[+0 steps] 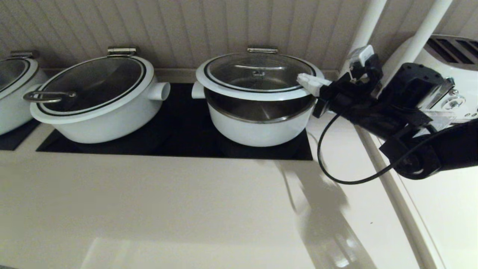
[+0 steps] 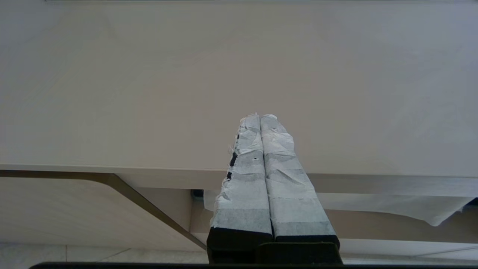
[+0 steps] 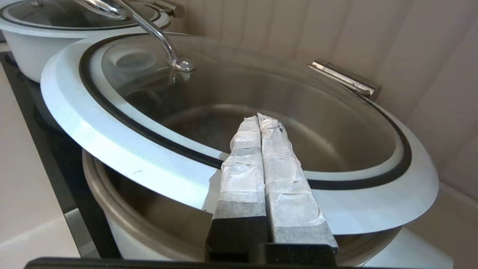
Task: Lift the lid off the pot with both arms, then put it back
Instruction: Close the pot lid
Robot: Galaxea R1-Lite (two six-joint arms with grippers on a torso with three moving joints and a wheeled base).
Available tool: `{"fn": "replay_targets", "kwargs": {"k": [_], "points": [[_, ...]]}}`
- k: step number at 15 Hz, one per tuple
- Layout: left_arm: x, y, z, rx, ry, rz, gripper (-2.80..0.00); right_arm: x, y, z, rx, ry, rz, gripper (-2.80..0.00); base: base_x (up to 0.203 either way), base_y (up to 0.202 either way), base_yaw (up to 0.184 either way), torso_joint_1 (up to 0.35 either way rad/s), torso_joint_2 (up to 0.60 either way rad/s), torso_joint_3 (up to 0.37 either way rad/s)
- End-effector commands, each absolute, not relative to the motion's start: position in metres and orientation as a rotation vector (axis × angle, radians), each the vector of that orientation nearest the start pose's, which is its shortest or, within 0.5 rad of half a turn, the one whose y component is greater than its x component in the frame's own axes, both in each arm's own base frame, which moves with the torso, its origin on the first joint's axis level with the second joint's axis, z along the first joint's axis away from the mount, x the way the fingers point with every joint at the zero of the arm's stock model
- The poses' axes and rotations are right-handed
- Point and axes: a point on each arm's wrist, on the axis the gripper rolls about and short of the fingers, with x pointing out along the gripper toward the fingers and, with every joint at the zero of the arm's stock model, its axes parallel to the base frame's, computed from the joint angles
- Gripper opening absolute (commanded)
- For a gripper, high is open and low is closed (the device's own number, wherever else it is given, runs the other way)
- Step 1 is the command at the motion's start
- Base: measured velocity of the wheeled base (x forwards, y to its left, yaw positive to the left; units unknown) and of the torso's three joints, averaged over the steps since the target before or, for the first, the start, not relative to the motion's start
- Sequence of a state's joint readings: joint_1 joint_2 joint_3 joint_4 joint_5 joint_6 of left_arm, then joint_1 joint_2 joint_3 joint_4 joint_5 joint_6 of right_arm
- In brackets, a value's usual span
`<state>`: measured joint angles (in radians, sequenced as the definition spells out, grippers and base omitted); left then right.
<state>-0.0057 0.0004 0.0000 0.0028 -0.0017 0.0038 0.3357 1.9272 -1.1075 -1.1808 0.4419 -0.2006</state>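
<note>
The lid (image 1: 257,95) has a glass centre, a white rim and a black ring. It hangs tilted above the pot (image 1: 257,130), front edge raised, so the steel inner bowl shows beneath. Its steel hinge clip (image 1: 262,49) is at the back. My right gripper (image 1: 301,79) is shut at the lid's right edge. In the right wrist view its taped fingers (image 3: 258,116) lie over the top of the rim (image 3: 123,149) and glass, holding nothing. The pot's left stub handle (image 1: 198,90) shows; the right one is hidden. My left gripper (image 2: 259,116) is shut and empty over a beige surface, out of the head view.
A like white pot (image 1: 101,119) with a loop-handled lid (image 1: 48,96) stands to the left on the black cooktop (image 1: 179,127). A third pot (image 1: 15,97) is at the far left. A white appliance (image 1: 448,56) stands right. The panelled wall is close behind.
</note>
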Motion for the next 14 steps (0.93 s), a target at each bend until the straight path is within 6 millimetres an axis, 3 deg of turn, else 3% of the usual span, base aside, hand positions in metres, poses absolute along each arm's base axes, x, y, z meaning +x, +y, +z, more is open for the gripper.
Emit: {"fn": "replay_targets", "kwargs": {"k": [1, 14], "points": [[-0.023, 0.000, 0.075, 0.003, 0.003, -0.008, -2.80, 0.351, 0.133, 0.235, -0.209, -0.451, 0.731, -2.80, 0.000, 0.000, 0.000, 0.000, 0.00, 0.000], [-0.023, 0.000, 0.075, 0.003, 0.003, -0.008, -2.80, 0.354, 0.133, 0.201, -0.204, -0.426, 0.734, -2.80, 0.000, 0.000, 0.000, 0.000, 0.00, 0.000]]}}
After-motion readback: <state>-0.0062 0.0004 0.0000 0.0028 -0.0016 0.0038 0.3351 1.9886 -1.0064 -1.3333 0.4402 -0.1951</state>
